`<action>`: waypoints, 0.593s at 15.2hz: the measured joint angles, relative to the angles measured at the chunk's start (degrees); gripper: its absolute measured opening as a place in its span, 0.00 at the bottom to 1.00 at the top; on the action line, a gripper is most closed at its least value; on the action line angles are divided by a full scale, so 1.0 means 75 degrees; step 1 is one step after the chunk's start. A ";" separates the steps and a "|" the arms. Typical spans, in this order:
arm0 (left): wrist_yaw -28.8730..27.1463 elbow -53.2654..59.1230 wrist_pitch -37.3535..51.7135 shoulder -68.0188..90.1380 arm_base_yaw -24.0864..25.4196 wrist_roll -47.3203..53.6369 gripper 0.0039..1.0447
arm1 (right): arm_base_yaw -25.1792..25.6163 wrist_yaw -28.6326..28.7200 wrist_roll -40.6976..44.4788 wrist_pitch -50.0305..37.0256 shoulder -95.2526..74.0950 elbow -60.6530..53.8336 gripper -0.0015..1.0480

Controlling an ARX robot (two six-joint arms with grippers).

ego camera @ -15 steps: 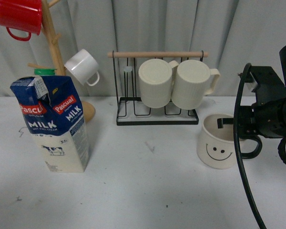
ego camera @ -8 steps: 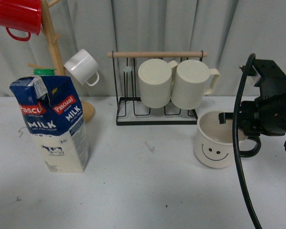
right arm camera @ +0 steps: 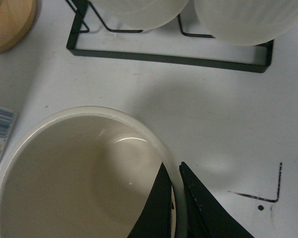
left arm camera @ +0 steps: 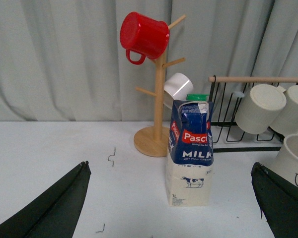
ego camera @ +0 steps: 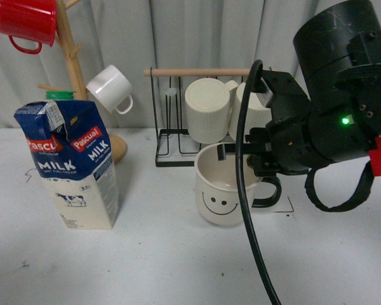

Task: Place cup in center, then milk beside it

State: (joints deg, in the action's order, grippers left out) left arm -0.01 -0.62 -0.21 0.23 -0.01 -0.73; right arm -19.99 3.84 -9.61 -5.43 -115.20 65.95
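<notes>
- Two ribbed mugs [ego camera: 207,109] hang on the wire rack [ego camera: 197,72] at 12 o'clock, just behind the cup [ego camera: 219,184].
- My right gripper [right arm camera: 175,198] pinches the cup's rim near its handle, one finger inside; the arm masks much of the right-hand mug.
- Milk [ego camera: 73,171] stands at the cup's 9 o'clock, well apart, in front of the mug tree [ego camera: 68,76].
- My left gripper [left arm camera: 170,167] hangs spread wide, holding nothing.
- One black corner mark [right arm camera: 270,191] lies at the cup's 3 o'clock.

a pleated pale grey curtain [ego camera: 133,38] spans the back from 9 to 3 o'clock; a matte pale grey tabletop [ego camera: 159,254] spreads toward 6 o'clock, evenly lit, with soft shadows.
</notes>
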 joint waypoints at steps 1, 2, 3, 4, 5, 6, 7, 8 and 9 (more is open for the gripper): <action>0.0000 0.0000 0.0000 0.0000 0.0000 0.0000 0.94 | -0.0093 -0.0023 -0.0009 0.0105 -0.0085 0.0143 0.04; 0.0003 0.0000 -0.0003 0.0000 0.0000 0.0000 0.94 | -0.0146 -0.0070 -0.0032 0.0271 -0.0166 0.0335 0.04; 0.0003 0.0000 -0.0003 0.0000 0.0000 0.0000 0.94 | -0.0189 -0.0154 -0.0032 0.0321 -0.0289 0.0498 0.04; -0.0003 0.0000 0.0000 0.0000 0.0000 0.0000 0.94 | -0.0187 -0.0198 -0.0026 0.0335 -0.0344 0.0539 0.04; 0.0000 0.0000 0.0000 0.0000 0.0000 0.0000 0.94 | -0.0175 -0.0239 0.0023 0.0425 -0.0411 0.0545 0.04; 0.0003 0.0000 -0.0003 0.0000 0.0000 0.0000 0.94 | -0.0128 -0.0219 0.0026 0.0522 -0.0495 0.0545 0.04; 0.0000 0.0000 0.0000 0.0000 0.0000 0.0003 0.94 | -0.0117 -0.0289 0.0035 0.0519 -0.0583 0.0545 0.04; -0.0003 0.0000 0.0000 0.0000 0.0000 0.0000 0.94 | -0.0064 -0.0251 0.0029 0.0536 -0.0624 0.0545 0.04; 0.0000 0.0000 0.0000 0.0000 0.0000 0.0000 0.94 | -0.0029 -0.0265 0.0044 0.0551 -0.0624 0.0545 0.04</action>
State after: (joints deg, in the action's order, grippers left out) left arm -0.01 -0.62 -0.21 0.23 -0.01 -0.73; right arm -20.21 1.85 -9.28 -1.30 -119.87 70.04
